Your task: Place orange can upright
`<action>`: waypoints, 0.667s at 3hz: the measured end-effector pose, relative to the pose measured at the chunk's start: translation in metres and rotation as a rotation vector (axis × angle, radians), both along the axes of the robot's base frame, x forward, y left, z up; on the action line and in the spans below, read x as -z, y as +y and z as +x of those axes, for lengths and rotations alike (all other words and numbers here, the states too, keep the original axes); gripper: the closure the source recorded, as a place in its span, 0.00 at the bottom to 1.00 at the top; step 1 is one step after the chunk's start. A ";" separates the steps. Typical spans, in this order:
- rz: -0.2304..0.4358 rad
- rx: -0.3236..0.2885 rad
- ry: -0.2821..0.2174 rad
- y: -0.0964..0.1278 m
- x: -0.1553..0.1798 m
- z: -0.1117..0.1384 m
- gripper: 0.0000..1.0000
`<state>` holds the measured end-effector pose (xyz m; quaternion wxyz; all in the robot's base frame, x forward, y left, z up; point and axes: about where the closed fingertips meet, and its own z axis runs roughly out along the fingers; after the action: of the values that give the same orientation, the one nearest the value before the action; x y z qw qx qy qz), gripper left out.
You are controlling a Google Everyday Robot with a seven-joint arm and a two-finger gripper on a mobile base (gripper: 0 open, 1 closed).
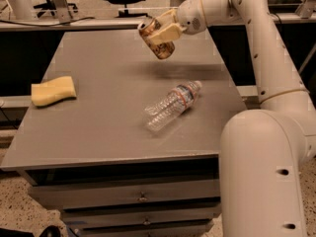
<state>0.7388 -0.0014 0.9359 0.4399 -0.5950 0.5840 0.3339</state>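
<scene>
My gripper (pixel 159 32) is shut on the orange can (pixel 157 44) and holds it in the air above the far middle of the grey table (pixel 98 102). The can is orange-gold with dark mottled print. It is tilted, with its silver top pointing up and to the left. Its shadow falls on the table behind the bottle. The white arm reaches in from the right.
A clear plastic water bottle (pixel 173 105) lies on its side near the table's middle right. A yellow sponge (pixel 53 90) lies at the left edge. Drawers (pixel 143 197) sit under the front edge. Office chairs stand beyond the far edge.
</scene>
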 end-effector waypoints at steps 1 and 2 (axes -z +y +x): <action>-0.004 -0.002 0.010 0.000 0.005 -0.001 1.00; 0.070 -0.021 0.017 0.001 0.009 -0.003 1.00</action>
<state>0.7357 -0.0007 0.9273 0.4517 -0.5826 0.5694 0.3638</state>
